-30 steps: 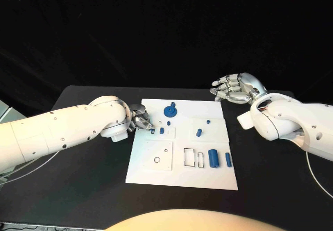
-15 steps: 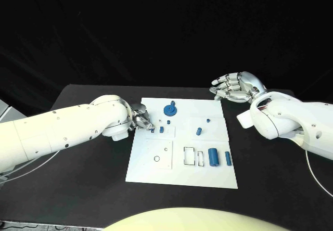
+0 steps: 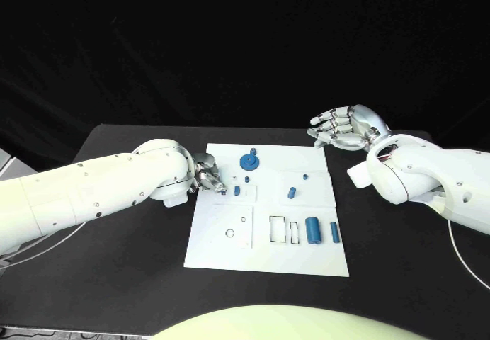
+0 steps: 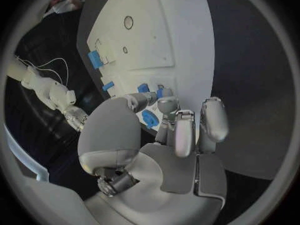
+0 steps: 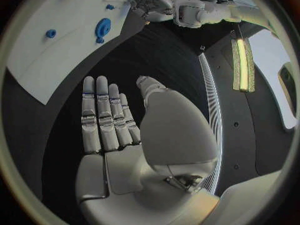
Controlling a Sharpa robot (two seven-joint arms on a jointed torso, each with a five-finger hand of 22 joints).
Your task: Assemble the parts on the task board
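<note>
Black counter (image 3: 122, 234) carries the flat white rectangular task board (image 3: 268, 256), which lies square to the robot, between the two arms.

Left arm reaches in over the board's left edge. Left hand (image 3: 208, 177) sits low there, fingers curled together right at a small blue part (image 4: 149, 118) near the board's upper-left recesses. Looks like a pinch, but the fingertips hide the contact, so I can't tell whether it actually holds the part or just touches it. My read: it's seating or picking that piece.

Right hand (image 3: 345, 128) is off the board, raised past its far right corner, fingers side by side, half curled and holding nothing. Probably parked to keep out of the left arm's way.

Other pieces on the board:
- round blue disc with a knob (image 3: 250, 163), near the far edge
- tall blue cylinder (image 3: 314, 231) and a slimmer blue peg (image 3: 334, 231), side by side near the right edge
- small blue peg (image 3: 292, 192), mid-board
- rectangular outlined slots (image 3: 280, 229), just beside the cylinder, unfilled
- small round hole (image 3: 231, 234), in the lower-left plate, also open

Nothing blocks the open slots; the left forearm does shade the board's left margin.
</note>
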